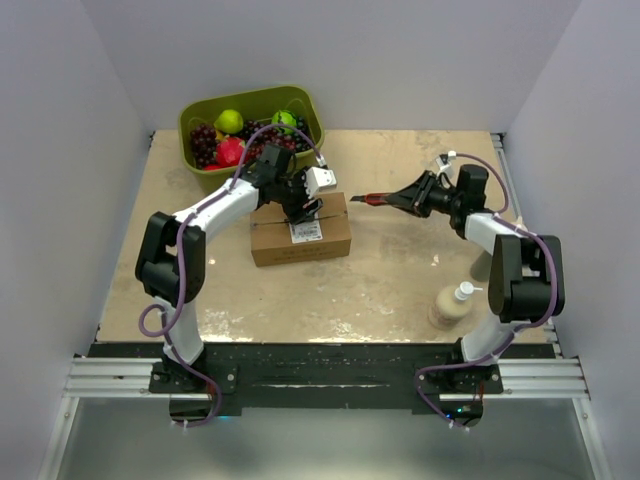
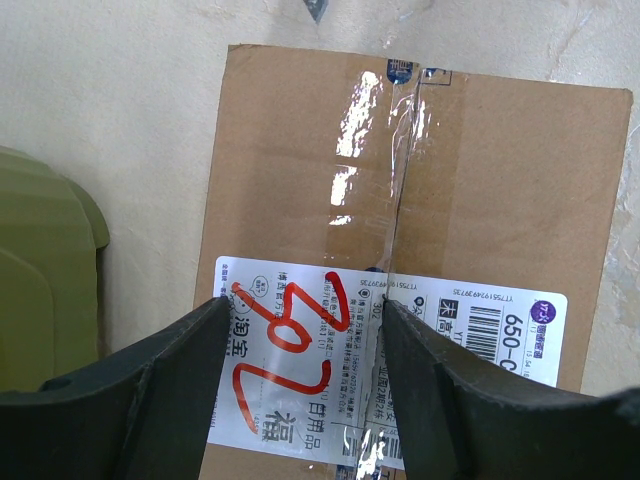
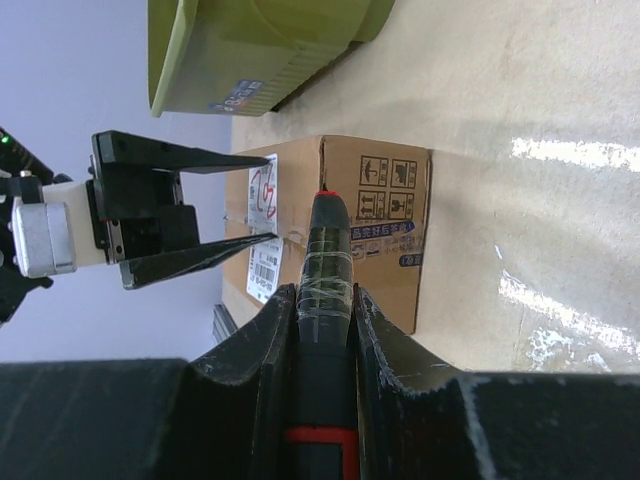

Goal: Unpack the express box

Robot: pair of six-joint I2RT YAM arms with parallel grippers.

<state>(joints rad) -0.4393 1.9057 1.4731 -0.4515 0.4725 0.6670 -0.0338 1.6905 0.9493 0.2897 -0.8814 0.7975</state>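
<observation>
The express box (image 1: 300, 235), brown cardboard with a white label and red marks, lies left of the table's middle. Clear tape runs along the top seam of the box (image 2: 400, 150). My left gripper (image 1: 297, 207) is open over the label, one finger on each side of the red writing (image 2: 305, 303). Whether its fingertips (image 2: 395, 315) touch the top I cannot tell. My right gripper (image 1: 418, 197) is shut on a red and black box cutter. In the right wrist view the tool (image 3: 328, 250) points at the box's end face (image 3: 390, 230), still apart from it.
An olive-green bin (image 1: 300, 103) holding grapes, a green apple and red fruit stands at the back left, right behind the box, with the bin's wall (image 3: 260, 40) close by. A small beige bottle (image 1: 452, 305) stands beside the right arm's base.
</observation>
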